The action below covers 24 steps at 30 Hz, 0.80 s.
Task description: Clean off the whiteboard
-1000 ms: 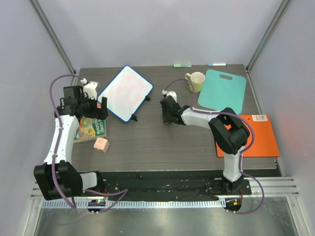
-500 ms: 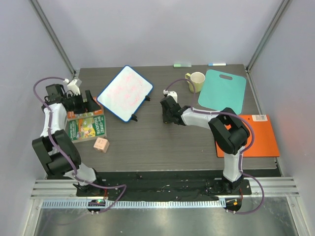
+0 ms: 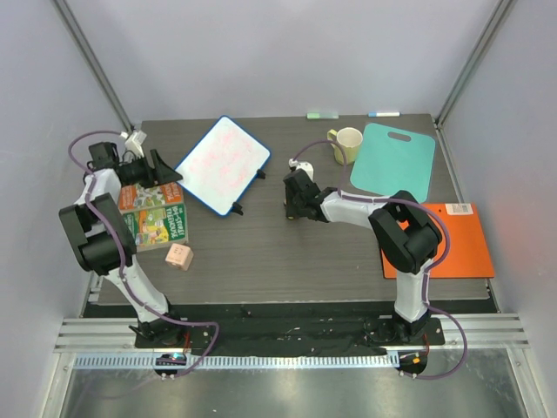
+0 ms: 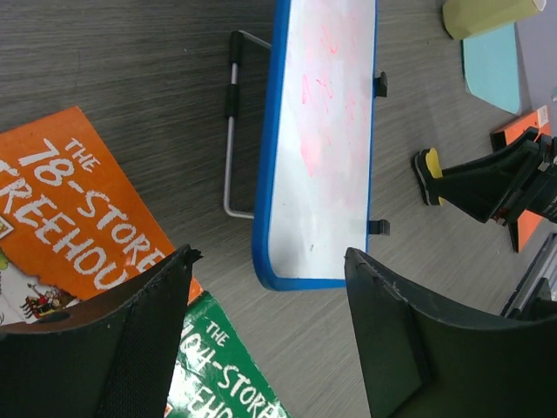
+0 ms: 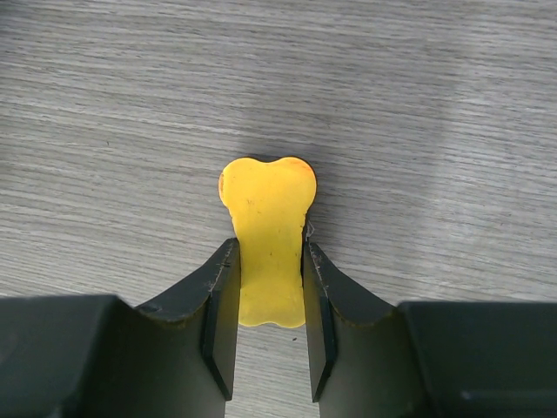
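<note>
whiteboard (image 3: 223, 164): propped rear-left on tabletop (image 3: 261, 261), pink marks showing, long axis diagonal | left claw (image 3: 168, 171): released, empty, nearer, beside its left edge | right claw (image 5: 270, 249): grasping yellow eraser (image 5: 268, 205), apart to whiteboard's right

Whiteboard (image 3: 224, 164), white face, thin blue rim, faint pink-red scribbles, propped tilted, eleven o'clock on table (image 3: 261, 252).
</note>
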Motion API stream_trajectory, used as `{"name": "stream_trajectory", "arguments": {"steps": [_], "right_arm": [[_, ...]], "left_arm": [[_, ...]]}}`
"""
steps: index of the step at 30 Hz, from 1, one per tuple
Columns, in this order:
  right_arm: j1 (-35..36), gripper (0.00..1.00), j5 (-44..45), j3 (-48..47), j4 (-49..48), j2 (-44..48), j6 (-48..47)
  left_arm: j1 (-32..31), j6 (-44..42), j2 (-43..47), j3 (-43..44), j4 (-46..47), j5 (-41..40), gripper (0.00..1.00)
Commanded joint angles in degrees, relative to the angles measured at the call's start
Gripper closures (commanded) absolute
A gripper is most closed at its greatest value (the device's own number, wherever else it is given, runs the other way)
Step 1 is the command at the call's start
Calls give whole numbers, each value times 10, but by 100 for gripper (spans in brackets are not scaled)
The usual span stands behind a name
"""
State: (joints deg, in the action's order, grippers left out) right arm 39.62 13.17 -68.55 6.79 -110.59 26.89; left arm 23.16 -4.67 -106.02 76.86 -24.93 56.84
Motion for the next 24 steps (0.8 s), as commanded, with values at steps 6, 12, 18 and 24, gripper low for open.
{"name": "stream_trajectory", "arguments": {"steps": [6,12,18,24], "right_arm": [[2,99,0,-13,-34,56,4],[2,99,-10,-28,-36,57,6],[2,99,-15,-37,-40,56,10],[1,99,-20,-47,-41,56,6]], "left_arm": [[-10,18,-43,24,66,71,35],[-21,-10,-52,29,45,98,47],[-22,-117,-84,60,-76,115,67],[-21,-246,-99,85,-208,95,100]]}}
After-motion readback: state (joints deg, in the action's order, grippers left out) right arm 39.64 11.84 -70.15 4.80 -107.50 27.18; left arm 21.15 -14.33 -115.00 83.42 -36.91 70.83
